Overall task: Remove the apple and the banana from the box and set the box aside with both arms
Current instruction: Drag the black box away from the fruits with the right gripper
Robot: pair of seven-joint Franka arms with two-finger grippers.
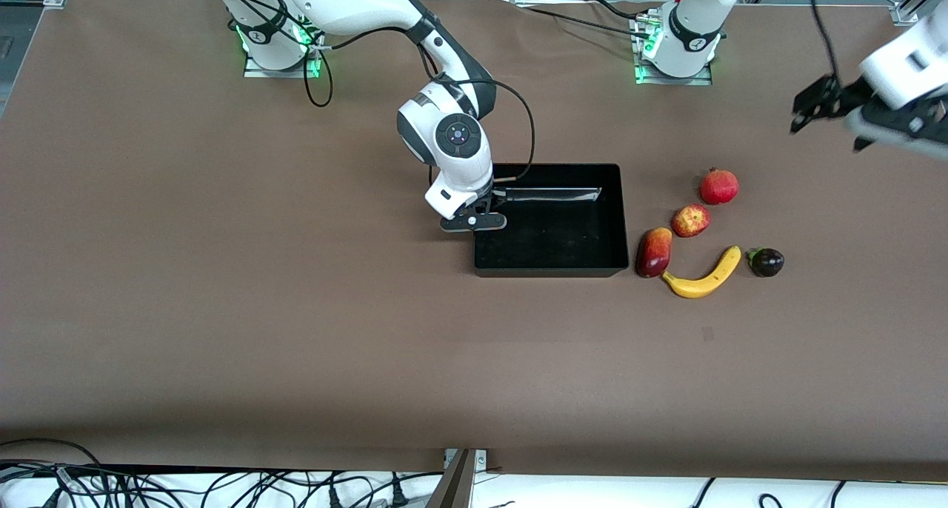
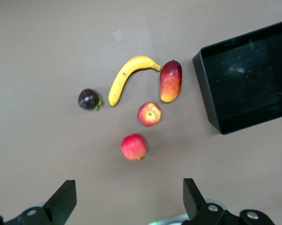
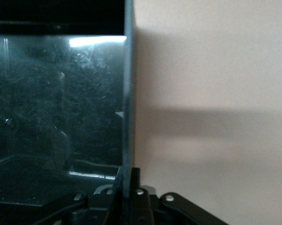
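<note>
Only unmarked black box, right gripper

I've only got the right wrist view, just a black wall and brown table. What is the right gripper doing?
Observer: The right gripper is shut on the wall of the black tray, at the tray's end toward the right arm.
Operator: Anything in the tray?
Observer: No fruit; its floor shows bare in the front view.
Operator: Where are the fruits?
Observer: On the table beside the tray, toward the left arm's end: the banana, the apple and three other fruits.
Operator: And the left gripper?
Observer: The left gripper is open, up in the air over the table near the fruits, holding nothing.
</note>
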